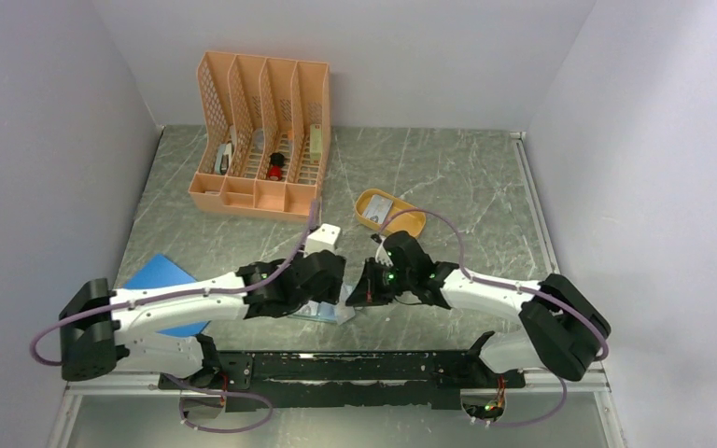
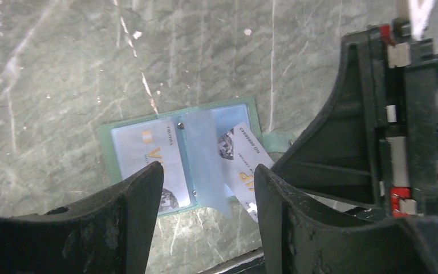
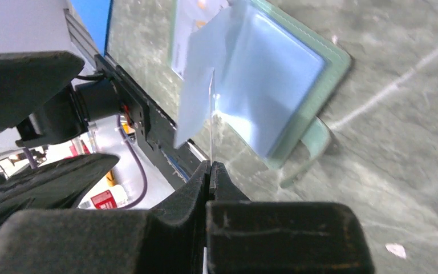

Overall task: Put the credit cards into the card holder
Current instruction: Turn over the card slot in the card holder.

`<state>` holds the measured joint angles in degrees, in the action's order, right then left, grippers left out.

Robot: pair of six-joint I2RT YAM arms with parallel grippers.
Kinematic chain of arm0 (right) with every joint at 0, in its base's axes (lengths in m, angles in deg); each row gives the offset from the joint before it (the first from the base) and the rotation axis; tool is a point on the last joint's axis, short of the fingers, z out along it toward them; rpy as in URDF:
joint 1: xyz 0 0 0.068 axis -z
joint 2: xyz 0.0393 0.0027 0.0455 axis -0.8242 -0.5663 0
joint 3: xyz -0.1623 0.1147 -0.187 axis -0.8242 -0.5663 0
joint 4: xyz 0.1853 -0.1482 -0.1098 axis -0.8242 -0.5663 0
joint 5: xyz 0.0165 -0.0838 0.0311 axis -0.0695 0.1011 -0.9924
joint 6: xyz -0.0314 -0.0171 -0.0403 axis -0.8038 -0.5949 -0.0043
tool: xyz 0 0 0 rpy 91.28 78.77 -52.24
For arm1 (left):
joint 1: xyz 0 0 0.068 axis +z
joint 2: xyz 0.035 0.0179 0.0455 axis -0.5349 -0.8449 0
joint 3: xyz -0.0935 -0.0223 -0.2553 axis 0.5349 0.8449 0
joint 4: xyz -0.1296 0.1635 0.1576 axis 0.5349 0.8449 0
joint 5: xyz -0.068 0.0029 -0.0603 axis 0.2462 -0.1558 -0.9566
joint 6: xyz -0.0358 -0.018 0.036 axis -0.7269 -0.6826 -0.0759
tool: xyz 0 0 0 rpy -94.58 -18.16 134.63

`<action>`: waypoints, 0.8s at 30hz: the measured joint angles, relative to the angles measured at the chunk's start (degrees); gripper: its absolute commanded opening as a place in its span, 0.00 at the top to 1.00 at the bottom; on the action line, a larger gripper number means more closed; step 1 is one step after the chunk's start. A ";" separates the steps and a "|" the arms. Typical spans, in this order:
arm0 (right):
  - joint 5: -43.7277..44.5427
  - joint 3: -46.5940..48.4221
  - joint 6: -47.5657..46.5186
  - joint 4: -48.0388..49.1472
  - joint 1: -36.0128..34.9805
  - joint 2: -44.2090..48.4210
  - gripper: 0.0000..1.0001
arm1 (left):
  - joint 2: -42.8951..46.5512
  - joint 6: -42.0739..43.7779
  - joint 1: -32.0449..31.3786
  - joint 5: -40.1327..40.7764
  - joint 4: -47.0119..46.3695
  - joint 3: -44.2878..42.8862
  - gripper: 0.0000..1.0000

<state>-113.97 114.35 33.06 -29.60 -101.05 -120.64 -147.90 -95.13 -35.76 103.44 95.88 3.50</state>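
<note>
The card holder (image 2: 107, 149) lies open and flat on the marble table, teal rim up. One credit card (image 2: 148, 153) sits in its left pocket. A second credit card (image 2: 244, 162) lies tilted, partly in the right pocket under a pale clear flap (image 2: 205, 154). My right gripper (image 3: 210, 165) is shut on that card, which shows edge-on as a thin line (image 3: 211, 114) beside the card holder (image 3: 296, 80). Well above the holder, my left gripper (image 2: 208, 191) is open with nothing between its fingers. Another card rests in the orange oval tray (image 1: 409, 224).
An orange slotted desk organizer (image 1: 261, 131) with small items stands at the back left. A bright blue flat sheet (image 1: 161, 277) lies under the left arm. Both arms crowd the holder (image 1: 325, 314) near the table's front edge, with the black rail just in front of it.
</note>
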 measured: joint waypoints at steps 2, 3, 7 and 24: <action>0.00 1.60 -0.02 0.59 -0.42 -1.68 1.00 | 2.84 -0.81 0.39 1.20 0.39 0.94 0.34; 0.00 2.51 -0.04 0.96 -0.68 -2.82 1.00 | 4.50 -1.33 0.74 1.57 0.57 1.92 0.34; -0.04 5.38 -0.13 2.34 -1.57 -7.37 1.00 | 9.97 -3.21 4.04 1.73 1.20 7.76 0.33; 1.16 11.37 -2.49 2.82 -4.63 -15.98 1.00 | 15.45 -5.49 18.51 -12.52 -8.63 24.94 0.34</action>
<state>-112.81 125.71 30.57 -26.78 -105.68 -136.61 -132.45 -100.61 -17.25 90.92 87.25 28.44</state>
